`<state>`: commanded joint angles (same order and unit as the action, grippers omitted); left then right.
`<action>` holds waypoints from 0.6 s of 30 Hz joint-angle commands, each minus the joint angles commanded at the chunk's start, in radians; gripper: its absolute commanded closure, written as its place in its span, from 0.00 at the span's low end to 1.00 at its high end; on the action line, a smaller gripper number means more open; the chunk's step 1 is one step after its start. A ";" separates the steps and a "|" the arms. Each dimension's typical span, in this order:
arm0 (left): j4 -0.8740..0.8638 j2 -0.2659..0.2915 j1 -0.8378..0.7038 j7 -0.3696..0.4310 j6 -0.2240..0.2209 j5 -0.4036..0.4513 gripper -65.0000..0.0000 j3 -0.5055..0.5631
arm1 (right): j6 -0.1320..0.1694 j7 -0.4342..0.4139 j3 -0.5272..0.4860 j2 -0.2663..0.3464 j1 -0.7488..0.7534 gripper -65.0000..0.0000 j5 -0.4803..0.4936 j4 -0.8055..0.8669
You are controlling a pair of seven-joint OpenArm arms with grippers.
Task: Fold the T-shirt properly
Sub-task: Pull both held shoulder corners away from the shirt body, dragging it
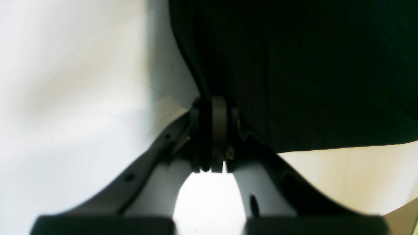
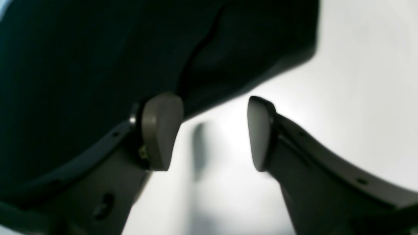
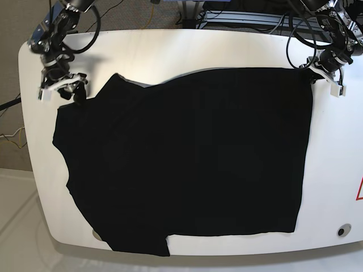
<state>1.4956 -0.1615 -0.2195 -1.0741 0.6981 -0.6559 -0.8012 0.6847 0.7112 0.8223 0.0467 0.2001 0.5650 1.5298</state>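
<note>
White table [image 3: 170, 45] w/ rounded corners fills most of the base view; pale floor shows below its near edge and at far left. Dark cables [image 3: 11, 105] trail off the left side, more cabling and a metal rail [image 3: 238, 17] behind the far edge.

Left of base view: right gripper [image 3: 62, 85] sits at the table's far-left corner, just beside the shirt's sleeve end. In the right wrist view its tan pads [image 2: 161, 130] are spread wide w/ bare white table between them; black cloth lies behind the left-hand pad, nothing pinched. Right gripper [image 2: 209, 130] is wide and holds nothing.

Centre: the T-shirt [image 3: 187, 158] is spread flat, black, covering most of the tabletop, one sleeve toward far left, another at the near edge, lower left, overhanging slightly. No print visible on the upturned side. A few shallow wrinkles only.

Right: left gripper [image 3: 326, 71] is at the shirt's far-right corner. Left wrist view shows left gripper [image 1: 214, 130] w/ pads pressed together on a bunched edge of black cloth [image 1: 294, 65], fabric fanning out above the tips. A red mark [image 3: 359, 190] sits at the table's right edge, a small round fitting [image 3: 340, 230] near the near-right corner.
</note>
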 joint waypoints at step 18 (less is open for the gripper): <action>0.003 -0.007 0.002 0.010 0.000 -0.011 0.90 0.000 | -0.032 -0.012 -0.024 0.005 0.019 0.47 0.079 -0.044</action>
<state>1.4981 -0.1687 -0.2174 -1.0642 0.6981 -0.6672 -0.8010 0.6526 0.6996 0.7981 0.0513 0.2195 0.6439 1.4858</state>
